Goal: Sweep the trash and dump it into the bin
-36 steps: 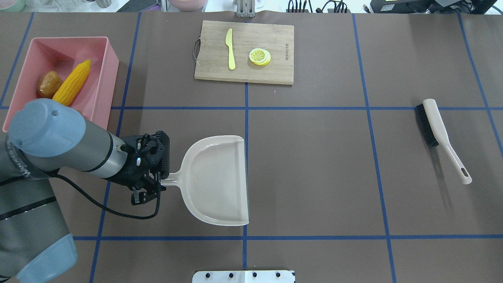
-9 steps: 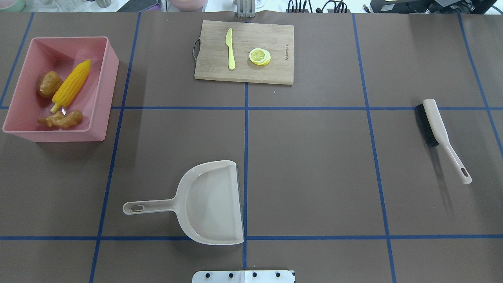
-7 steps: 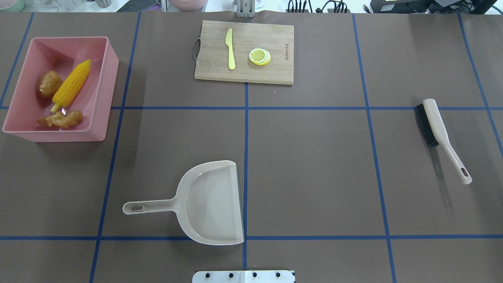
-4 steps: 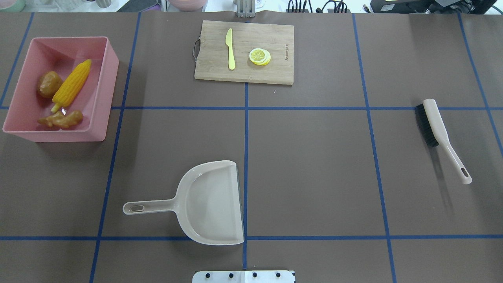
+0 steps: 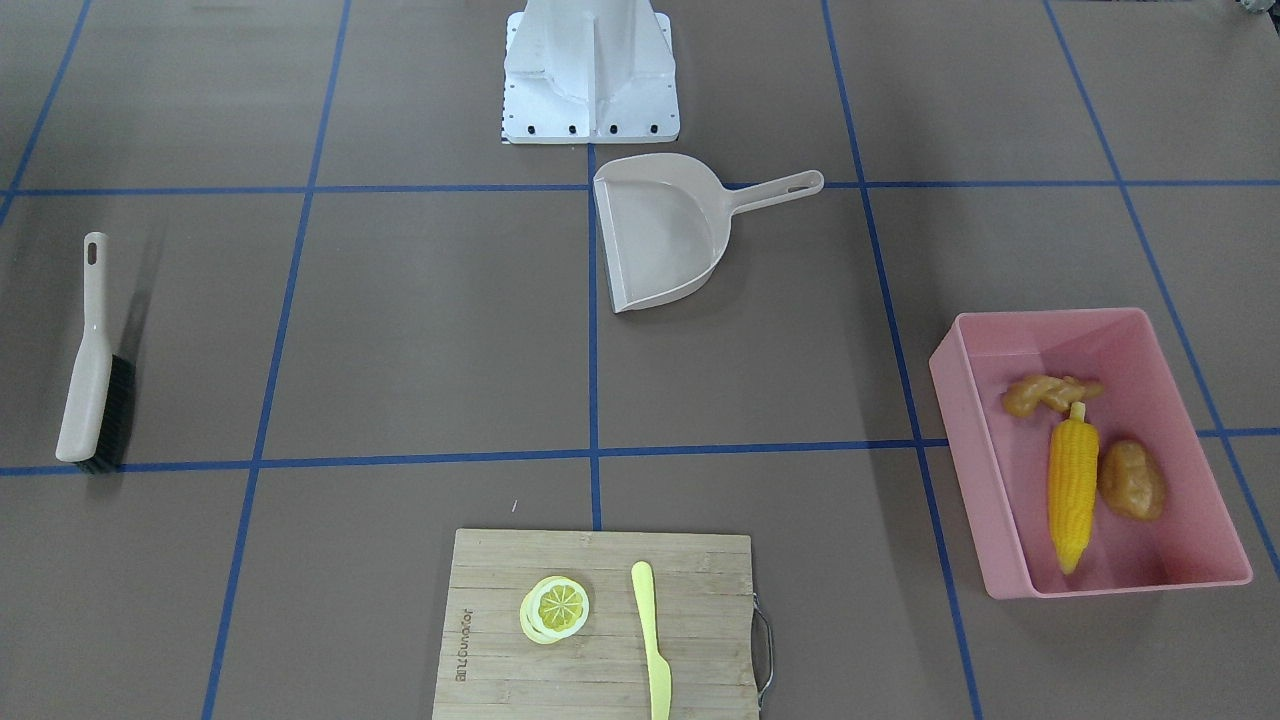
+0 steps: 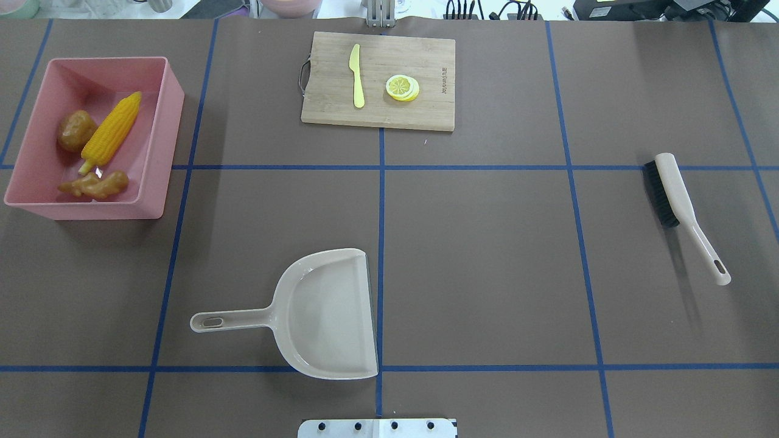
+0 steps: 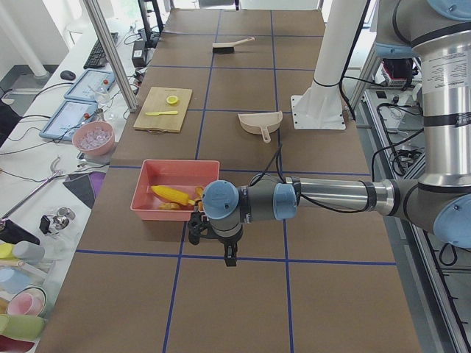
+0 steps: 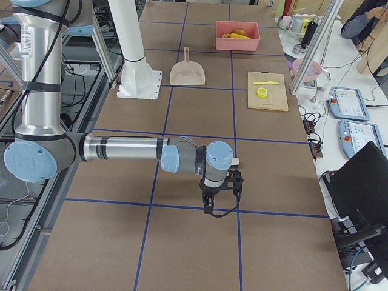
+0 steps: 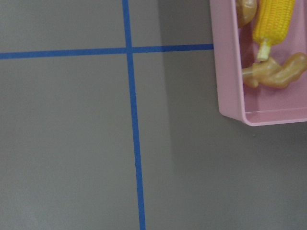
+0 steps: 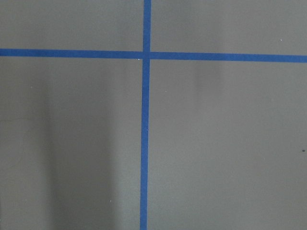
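Trash lies all inside the bin (image 6: 164,140), a pink tub at the upper left of my overhead view. The brown potato (image 6: 75,129) sits by its left wall. The yellow corn cob (image 6: 111,132) slants just beside the potato, and the ginger root (image 6: 97,184) lies below both, near the cob's stalk end. At lower centre a beige dustpan (image 6: 328,316) rests flat on the brown table (image 6: 487,243), handle pointing left. At top centre a wooden cutting board (image 6: 426,61) carries a pale yellow knife (image 6: 356,76) and a lemon slice (image 6: 402,87). At the right a hand brush (image 6: 675,194) lies on the table.

From the side views only, I see the left gripper (image 7: 228,254) pointing down near the bin, and the right gripper (image 8: 218,203) pointing down over blue tape lines. Both are wide open.
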`<state>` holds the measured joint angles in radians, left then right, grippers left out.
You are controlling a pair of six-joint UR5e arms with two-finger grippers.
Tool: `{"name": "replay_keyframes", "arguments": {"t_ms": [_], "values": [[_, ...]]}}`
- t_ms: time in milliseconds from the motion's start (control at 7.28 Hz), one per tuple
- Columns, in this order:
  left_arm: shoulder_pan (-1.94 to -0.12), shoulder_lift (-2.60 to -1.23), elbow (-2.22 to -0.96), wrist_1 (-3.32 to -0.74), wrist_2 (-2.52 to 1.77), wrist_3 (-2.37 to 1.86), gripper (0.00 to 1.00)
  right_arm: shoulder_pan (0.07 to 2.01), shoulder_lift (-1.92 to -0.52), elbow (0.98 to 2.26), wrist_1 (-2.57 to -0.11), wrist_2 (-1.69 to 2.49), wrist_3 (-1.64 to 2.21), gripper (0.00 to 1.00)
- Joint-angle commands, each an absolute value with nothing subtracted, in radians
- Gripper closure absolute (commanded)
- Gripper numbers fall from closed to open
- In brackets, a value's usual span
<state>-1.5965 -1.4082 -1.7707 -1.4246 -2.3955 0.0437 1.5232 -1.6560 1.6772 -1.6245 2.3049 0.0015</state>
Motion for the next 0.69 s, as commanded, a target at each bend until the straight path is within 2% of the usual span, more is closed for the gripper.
{"name": "replay_keyframes", "arguments": {"t_ms": [0, 549], "values": [[-1.597, -1.417, -1.773, -1.427, -2.362, -0.003, 0.01, 1.531, -1.649, 1.681, -1.624, 2.306, 0.000, 0.00], [-1.595, -1.422, -1.767, -1.427, -2.365, 0.002, 0.01, 1.534, -1.649, 1.681, -1.624, 2.307, 0.000, 0.00]]}}
